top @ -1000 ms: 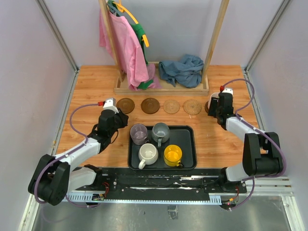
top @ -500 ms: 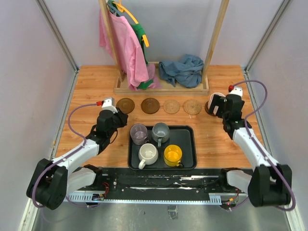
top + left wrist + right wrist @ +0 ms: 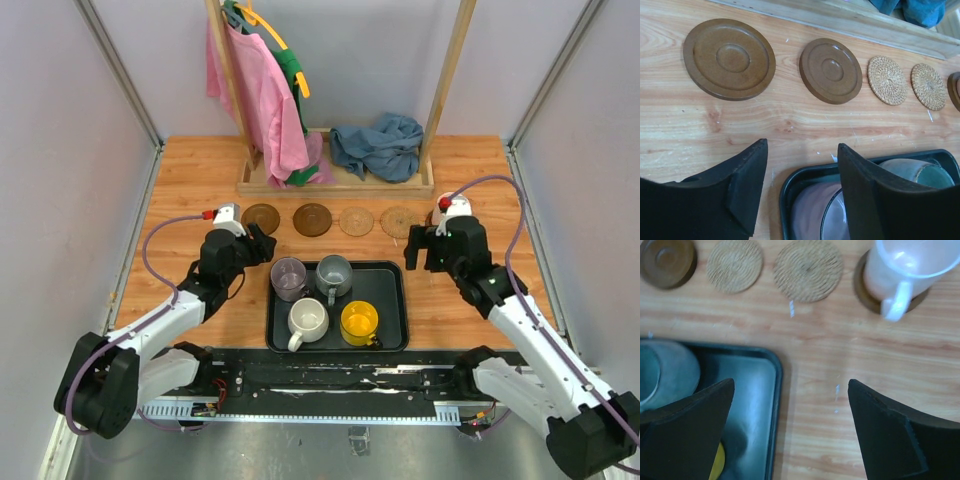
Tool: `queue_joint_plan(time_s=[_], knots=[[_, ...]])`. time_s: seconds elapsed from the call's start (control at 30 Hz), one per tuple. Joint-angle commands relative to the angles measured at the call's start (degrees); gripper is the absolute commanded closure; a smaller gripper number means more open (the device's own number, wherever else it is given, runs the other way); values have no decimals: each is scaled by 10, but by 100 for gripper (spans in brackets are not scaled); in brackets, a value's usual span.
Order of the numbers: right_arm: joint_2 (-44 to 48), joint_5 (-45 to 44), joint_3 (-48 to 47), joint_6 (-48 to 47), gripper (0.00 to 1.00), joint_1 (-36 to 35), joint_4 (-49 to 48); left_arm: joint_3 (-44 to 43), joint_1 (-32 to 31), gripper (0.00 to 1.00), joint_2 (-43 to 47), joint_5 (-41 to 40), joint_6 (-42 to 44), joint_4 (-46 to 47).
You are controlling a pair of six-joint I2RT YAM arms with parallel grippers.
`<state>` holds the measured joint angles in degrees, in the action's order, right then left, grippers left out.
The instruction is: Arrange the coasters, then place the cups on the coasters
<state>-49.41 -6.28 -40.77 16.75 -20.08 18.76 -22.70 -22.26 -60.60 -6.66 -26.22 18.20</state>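
on the wooden worktop (image 3: 200,180) the five coasters (image 3: 312,219) lie in a row, the pink cup (image 3: 905,267) on the rightmost. four cups (image 3: 308,319) sit in the tray (image 3: 390,300), not yet placed. my left hand (image 3: 801,150) and right hand (image 3: 791,385) are released, empty.

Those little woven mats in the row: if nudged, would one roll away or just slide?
Probably slide: each woven coaster lies flat on the smooth wooden table, so rolling seems unlikely. It looks thin and likely light, so a small nudge may shift it out of the row. Its low edge would probably be awkward to pinch from above.
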Motion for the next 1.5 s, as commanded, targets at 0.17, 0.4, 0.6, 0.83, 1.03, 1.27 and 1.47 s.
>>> queue_joint_plan(time_s=[0.17,0.4,0.6,0.83,1.03,1.27,1.47], knots=[[10,19,-37,-1,4,-151,140,11,-3,33,17,27,-4,15],[34,94,-31,5,4,-179,157,11,-2,31,27,27,-4,6],[47,113,-11,19,4,-235,167,12,-2,30,32,26,-4,-1],[34,40,11,57,3,-366,172,16,-3,28,28,33,-5,-3],[20,-25,33,104,4,-438,160,28,-4,28,24,47,-18,3],[-11,-64,44,141,7,-491,143,39,-5,27,40,47,-14,2],[-89,-94,23,157,15,-528,149,41,-5,27,36,52,-16,4]])
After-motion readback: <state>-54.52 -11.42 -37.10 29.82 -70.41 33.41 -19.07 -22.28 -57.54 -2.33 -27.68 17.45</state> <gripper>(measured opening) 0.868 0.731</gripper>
